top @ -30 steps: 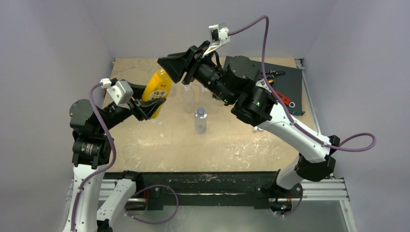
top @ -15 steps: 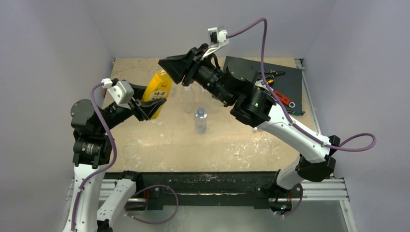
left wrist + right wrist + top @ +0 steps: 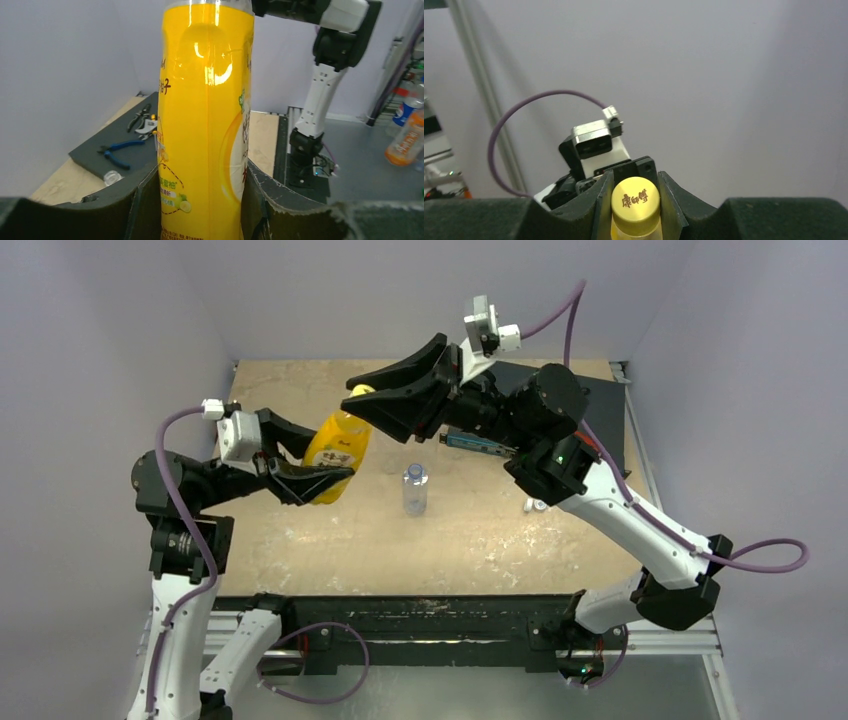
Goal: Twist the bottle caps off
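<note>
The larger bottle (image 3: 335, 440) of orange-yellow liquid is held off the table, tilted. My left gripper (image 3: 334, 454) is shut on its labelled body, which fills the left wrist view (image 3: 205, 115) between the pads (image 3: 145, 205). My right gripper (image 3: 362, 394) is shut on its yellow cap (image 3: 635, 198), one finger (image 3: 603, 210) on each side. A small clear bottle (image 3: 415, 490) with a blue-topped cap (image 3: 415, 472) stands upright mid-table. A small white cap (image 3: 537, 505) lies by the right arm. The other clear bottles are hidden behind the right arm.
A dark tool mat (image 3: 600, 410) with pliers (image 3: 117, 148) lies at the back right. A clear round thing (image 3: 112, 176) sits at the mat's edge. Grey walls close in the table at the back and on both sides.
The left gripper has carried the yellow bottle nearer and to the right, tilting it. The right arm has swung round and its gripper now grips the yellow cap.
</note>
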`<state>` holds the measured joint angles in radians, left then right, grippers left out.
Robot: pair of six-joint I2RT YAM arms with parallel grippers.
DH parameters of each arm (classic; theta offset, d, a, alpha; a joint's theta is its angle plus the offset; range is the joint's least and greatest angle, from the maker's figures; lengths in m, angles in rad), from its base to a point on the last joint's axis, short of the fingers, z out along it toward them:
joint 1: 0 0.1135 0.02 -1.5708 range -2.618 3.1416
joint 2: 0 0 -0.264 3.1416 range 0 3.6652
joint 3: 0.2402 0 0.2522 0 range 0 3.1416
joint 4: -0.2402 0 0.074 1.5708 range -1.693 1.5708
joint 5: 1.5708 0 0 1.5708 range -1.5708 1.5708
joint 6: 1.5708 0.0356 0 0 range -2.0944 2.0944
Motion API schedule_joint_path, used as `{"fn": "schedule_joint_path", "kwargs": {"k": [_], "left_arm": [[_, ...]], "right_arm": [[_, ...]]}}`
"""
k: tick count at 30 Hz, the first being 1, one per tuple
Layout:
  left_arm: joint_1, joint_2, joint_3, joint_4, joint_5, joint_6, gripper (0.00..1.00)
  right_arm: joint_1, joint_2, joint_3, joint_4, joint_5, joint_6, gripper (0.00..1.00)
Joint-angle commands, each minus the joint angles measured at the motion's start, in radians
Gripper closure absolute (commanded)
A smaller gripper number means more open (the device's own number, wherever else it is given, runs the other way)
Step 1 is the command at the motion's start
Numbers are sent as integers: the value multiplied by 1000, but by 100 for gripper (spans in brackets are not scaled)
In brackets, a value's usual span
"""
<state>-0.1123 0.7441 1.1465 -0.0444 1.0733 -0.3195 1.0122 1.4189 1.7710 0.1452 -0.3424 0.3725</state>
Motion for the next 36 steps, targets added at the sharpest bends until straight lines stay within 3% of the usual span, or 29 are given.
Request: {"fn": "schedule_joint_path", "kwargs": {"k": [1,7,9,10,14,17,25,36], "left_arm": [[3,40,23,140,140,-211,100],[3,25,46,114,180,-182,100],[3,23,57,80,169,-147,100],[3,24,65,52,160,-110,100],[3,20,96,-157,73,96,100],[3,3,87,-200,-33,221,100],[3,-55,15,-132,-314,372,100],[3,-36,18,-176,-369,399,100]], "right_arm": [[9,-36,-25,217,-407,55,100],[6,5,-19,263,-545,99,100],[5,11,-8,236,-534,87,96],[3,8,-4,212,-511,69,88],[3,-26,8,103,-254,-6,39],[16,-46,33,77,-108,-20,21],[44,15,126,-140,383,-14,21],[82,54,140,-118,426,-35,31]]}}
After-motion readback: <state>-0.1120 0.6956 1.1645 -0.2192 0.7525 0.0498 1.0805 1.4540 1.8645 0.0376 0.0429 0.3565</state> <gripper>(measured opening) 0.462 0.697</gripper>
